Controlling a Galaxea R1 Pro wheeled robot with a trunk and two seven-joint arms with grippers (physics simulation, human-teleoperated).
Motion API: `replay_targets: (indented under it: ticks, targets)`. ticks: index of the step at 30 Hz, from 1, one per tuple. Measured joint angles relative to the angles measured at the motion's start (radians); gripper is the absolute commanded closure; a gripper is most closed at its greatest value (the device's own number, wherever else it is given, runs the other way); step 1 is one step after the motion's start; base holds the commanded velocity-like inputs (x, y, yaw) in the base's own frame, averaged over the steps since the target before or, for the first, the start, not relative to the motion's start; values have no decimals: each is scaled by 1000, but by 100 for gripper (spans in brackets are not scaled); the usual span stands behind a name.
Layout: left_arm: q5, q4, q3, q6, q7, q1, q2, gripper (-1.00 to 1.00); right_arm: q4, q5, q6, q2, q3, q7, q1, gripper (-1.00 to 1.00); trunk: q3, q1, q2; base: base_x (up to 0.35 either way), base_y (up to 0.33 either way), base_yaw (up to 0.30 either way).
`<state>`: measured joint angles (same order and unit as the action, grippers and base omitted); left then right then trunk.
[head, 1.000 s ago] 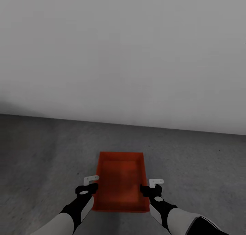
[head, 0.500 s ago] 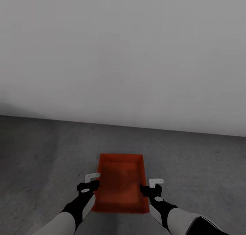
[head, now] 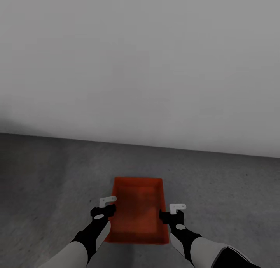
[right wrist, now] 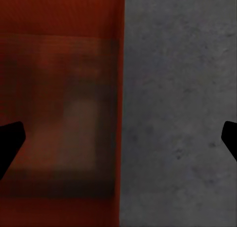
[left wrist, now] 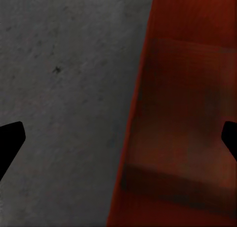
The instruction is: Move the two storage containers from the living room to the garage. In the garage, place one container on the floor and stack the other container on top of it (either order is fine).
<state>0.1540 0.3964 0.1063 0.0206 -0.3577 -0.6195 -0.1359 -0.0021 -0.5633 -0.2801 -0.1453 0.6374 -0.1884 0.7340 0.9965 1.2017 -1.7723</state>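
Observation:
One orange-red storage container (head: pixel 137 210) lies open side up on the dark grey concrete floor (head: pixel 50 174) of the garage, near a plain white-grey wall. My left gripper (head: pixel 105 209) hovers at its left long wall, and my right gripper (head: pixel 174 213) at its right long wall. In the left wrist view the left gripper (left wrist: pixel 118 140) is open, its black fingertips (left wrist: pixel 10 143) wide apart with the container's wall (left wrist: pixel 136 138) between them. The right gripper (right wrist: pixel 118 140) is open the same way over the other wall (right wrist: pixel 118 88). Neither touches the container.
The white-grey wall (head: pixel 140 65) meets the floor a short way beyond the container. Bare concrete stretches to the left and right of it.
The whole view has shifted slightly down, so the camera moved. My left gripper has edged a little toward the container's left wall. The right gripper and the container stay put.

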Motion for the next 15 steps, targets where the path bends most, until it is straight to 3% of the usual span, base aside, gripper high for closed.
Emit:
replay_targets:
  ticks: [15]
  targets:
    - [4, 0, -3, -1, 0, 0, 3, -100, 0, 0, 0, 0, 0, 0, 0, -100, -47, -58, 105, 0, 0, 0]
